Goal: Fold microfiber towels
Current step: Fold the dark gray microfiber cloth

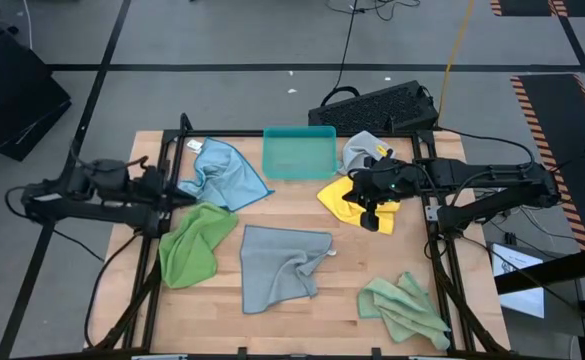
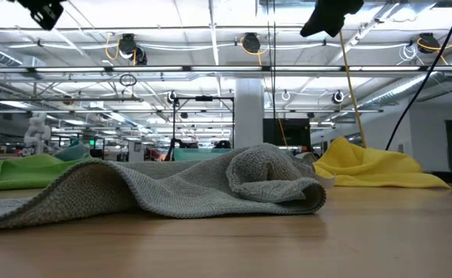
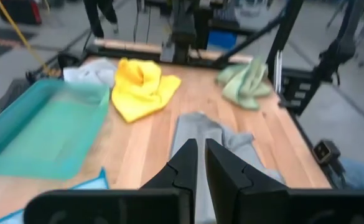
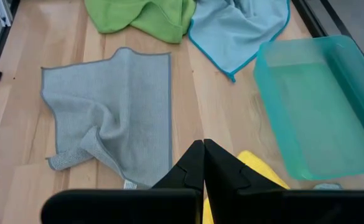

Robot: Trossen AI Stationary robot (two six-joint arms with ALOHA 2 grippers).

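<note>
Several microfiber towels lie crumpled on the wooden table: light blue point(image 1: 227, 172) at far left, green point(image 1: 194, 243) nearer, grey point(image 1: 282, 262) in the middle, yellow point(image 1: 344, 197) at right, another grey point(image 1: 360, 150) behind it, and another green point(image 1: 404, 308) at near right. My left gripper point(image 1: 187, 190) point(image 3: 200, 155) hangs shut in the air beside the light blue towel, holding nothing. My right gripper point(image 1: 355, 190) point(image 4: 203, 149) is shut and empty above the yellow towel point(image 4: 256, 171). In the low view both grippers, left point(image 2: 40, 11) and right point(image 2: 330, 15), stand high above the cloths.
A teal plastic tray point(image 1: 299, 152) stands at the middle of the far edge, between the light blue towel and the far grey one. Dark frame rails point(image 1: 442, 250) border the table's sides. A black case point(image 1: 377, 105) lies on the floor beyond the far edge.
</note>
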